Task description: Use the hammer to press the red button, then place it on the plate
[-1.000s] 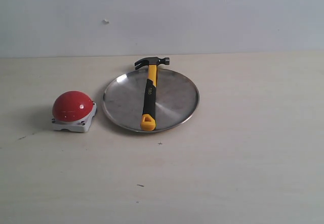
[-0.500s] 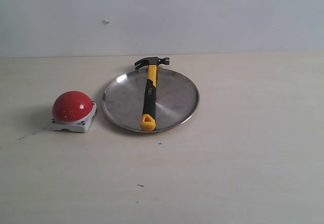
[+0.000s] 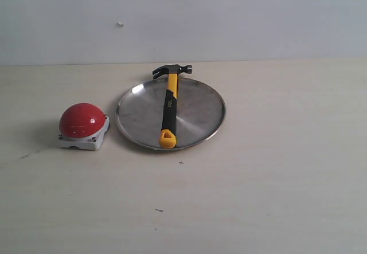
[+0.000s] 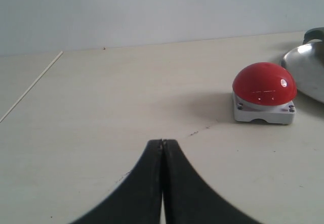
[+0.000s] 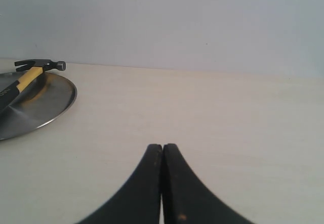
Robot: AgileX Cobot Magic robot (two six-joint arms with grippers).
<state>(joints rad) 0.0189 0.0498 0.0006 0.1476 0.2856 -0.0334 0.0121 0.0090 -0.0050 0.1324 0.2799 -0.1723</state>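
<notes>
The hammer [image 3: 170, 105] lies across the silver plate [image 3: 200, 113], dark head over the far rim, yellow looped end on the near rim. The red button [image 3: 83, 120] on its white base sits left of the plate, apart from it. Neither arm shows in the exterior view. My left gripper [image 4: 162, 142] is shut and empty, well above the table, with the red button [image 4: 264, 84] and the plate's edge [image 4: 304, 67] well ahead of it. My right gripper [image 5: 162, 146] is shut and empty too, far from the plate [image 5: 50, 100] and the hammer [image 5: 30, 72].
A pale wooden table [image 3: 275, 185] carries everything, with a plain light wall [image 3: 229, 19] behind. A small dark scratch [image 4: 200, 130] marks the tabletop near the button.
</notes>
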